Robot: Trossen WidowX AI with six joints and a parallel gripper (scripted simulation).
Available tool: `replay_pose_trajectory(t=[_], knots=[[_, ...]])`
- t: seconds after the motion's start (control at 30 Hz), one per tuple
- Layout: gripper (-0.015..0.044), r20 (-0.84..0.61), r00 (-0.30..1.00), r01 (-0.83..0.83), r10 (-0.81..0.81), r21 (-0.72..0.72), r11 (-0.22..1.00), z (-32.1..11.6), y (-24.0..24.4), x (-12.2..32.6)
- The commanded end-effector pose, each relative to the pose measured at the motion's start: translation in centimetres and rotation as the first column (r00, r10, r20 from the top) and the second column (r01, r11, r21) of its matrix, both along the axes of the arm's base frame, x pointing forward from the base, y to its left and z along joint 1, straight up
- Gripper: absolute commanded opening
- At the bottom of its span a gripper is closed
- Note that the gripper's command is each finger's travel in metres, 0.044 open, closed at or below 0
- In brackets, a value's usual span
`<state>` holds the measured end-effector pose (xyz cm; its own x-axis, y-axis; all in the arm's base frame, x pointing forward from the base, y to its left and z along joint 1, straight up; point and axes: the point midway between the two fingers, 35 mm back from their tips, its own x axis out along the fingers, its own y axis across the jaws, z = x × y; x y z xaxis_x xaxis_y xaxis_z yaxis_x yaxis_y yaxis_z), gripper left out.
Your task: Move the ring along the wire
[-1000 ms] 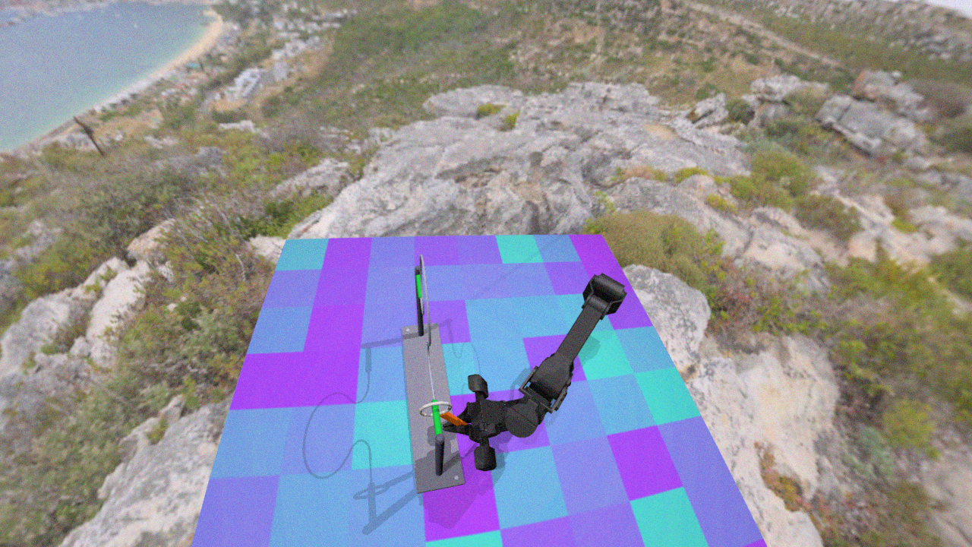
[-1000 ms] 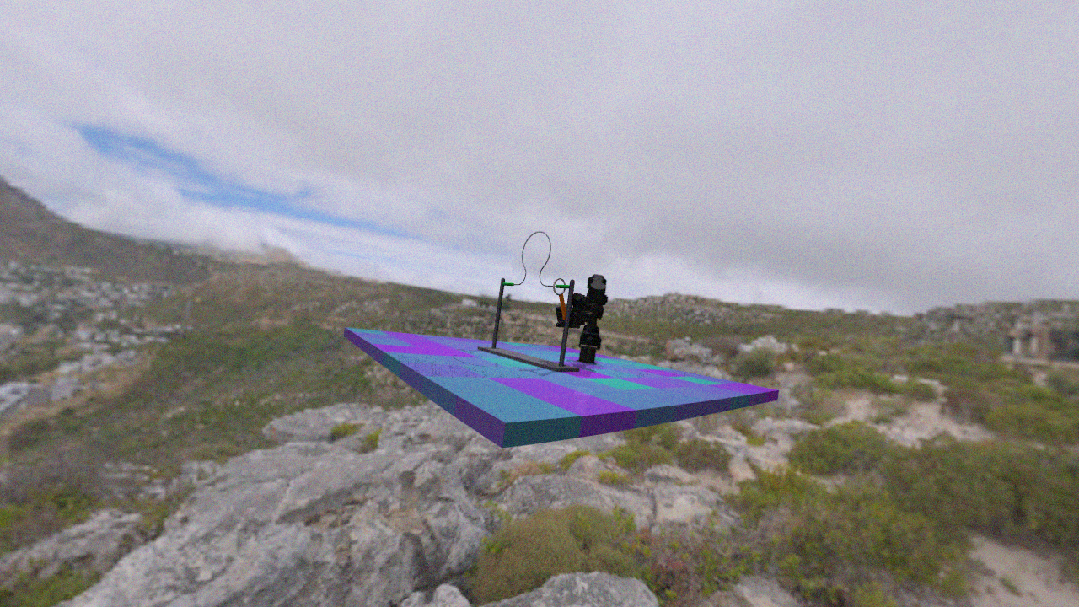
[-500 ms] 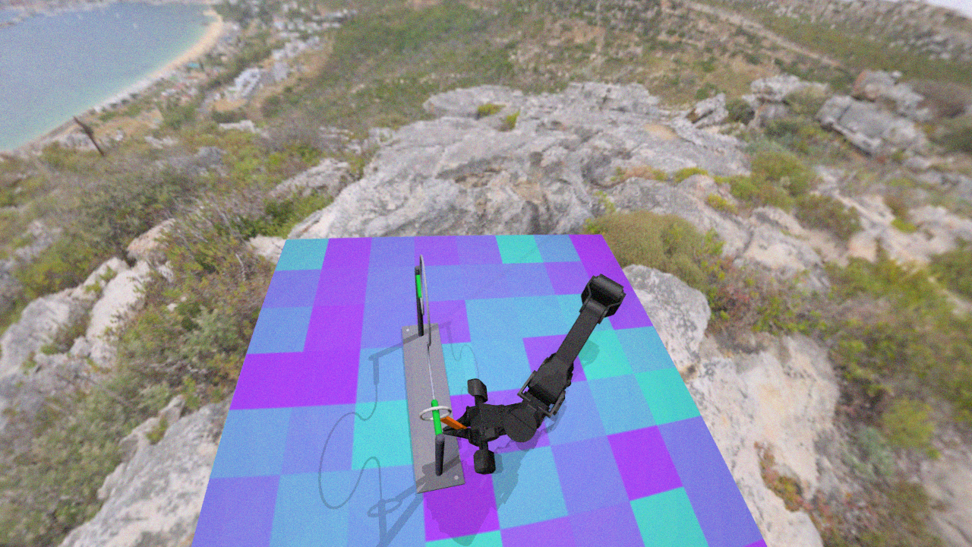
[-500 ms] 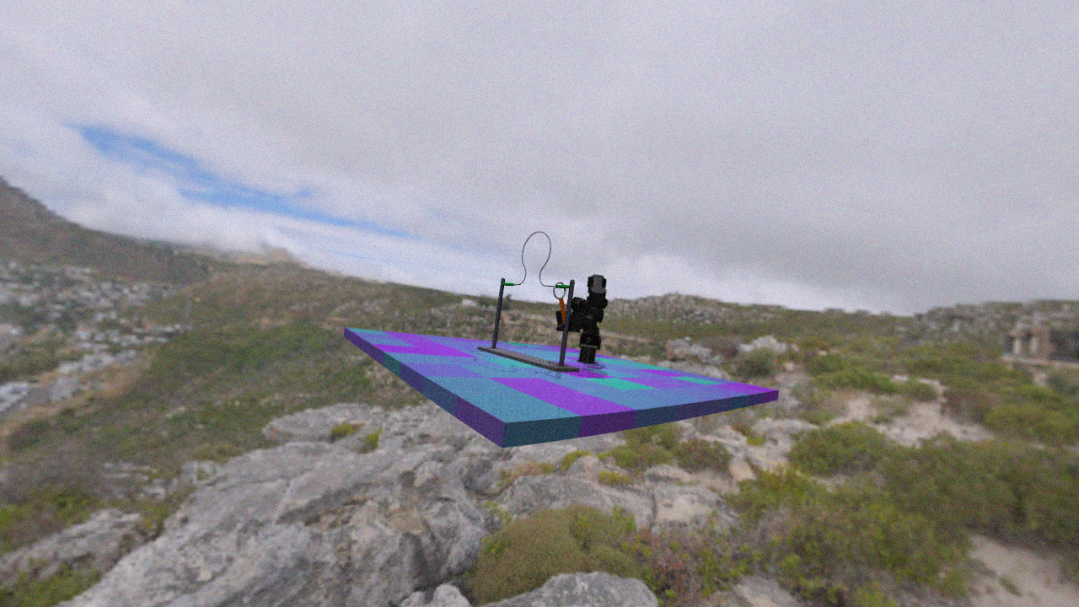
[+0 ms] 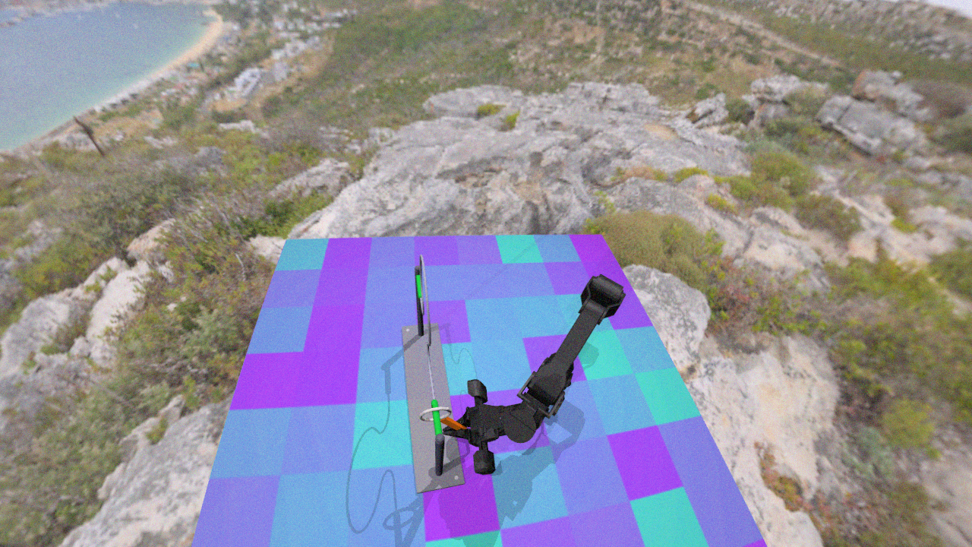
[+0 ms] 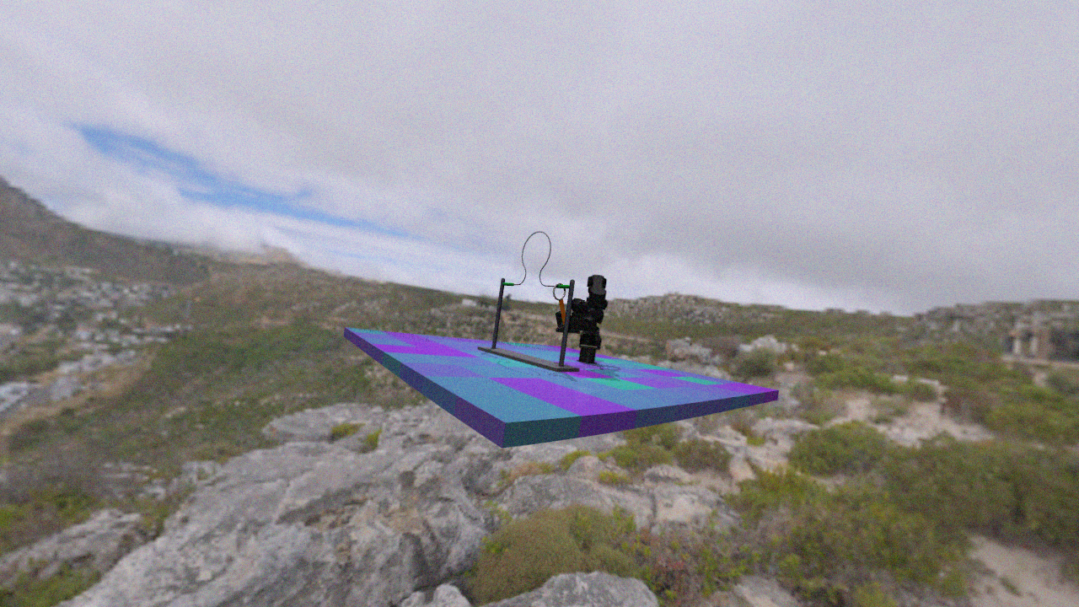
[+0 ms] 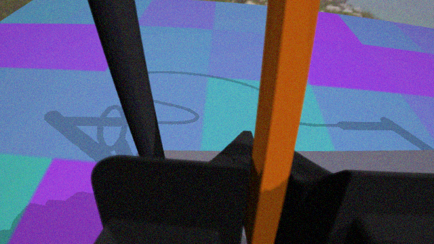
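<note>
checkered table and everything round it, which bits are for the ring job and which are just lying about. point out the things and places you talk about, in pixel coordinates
For the job:
- ring (image 5: 421,416) (image 6: 554,292)
- orange handle (image 5: 453,423) (image 6: 561,310) (image 7: 285,102), held by the gripper (image 5: 462,429) (image 6: 562,319) (image 7: 252,139)
- wire (image 5: 430,367) (image 6: 537,231)
- posts (image 5: 440,456) (image 6: 566,324) (image 7: 130,78)
- base plate (image 5: 422,381) (image 6: 528,359)

Just about:
- rocks (image 5: 503,169) (image 6: 316,491)
- shrubs (image 5: 652,245) (image 6: 550,543)

No loose spare items seen.
</note>
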<state>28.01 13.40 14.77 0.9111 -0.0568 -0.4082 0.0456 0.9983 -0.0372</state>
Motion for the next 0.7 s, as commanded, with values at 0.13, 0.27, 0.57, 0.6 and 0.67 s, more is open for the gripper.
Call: replay_pose_trajectory(t=[0.13,0.27,0.57,0.6,0.67], knots=[[-0.0150,0.001,1.000,0.006,-0.006,0.001,1.000,0.0,-0.1,0.0],[-0.0045,0.000,1.000,0.000,0.000,0.000,1.000,0.0,0.0,0.0],[0.0160,-0.002,1.000,0.001,-0.001,0.001,1.000,0.1,0.1,-0.3],[0.0160,-0.003,1.000,0.001,-0.001,0.001,1.000,0.2,0.1,-0.5],[0.0160,-0.005,1.000,0.003,-0.003,0.002,1.000,0.4,0.2,-1.1]])
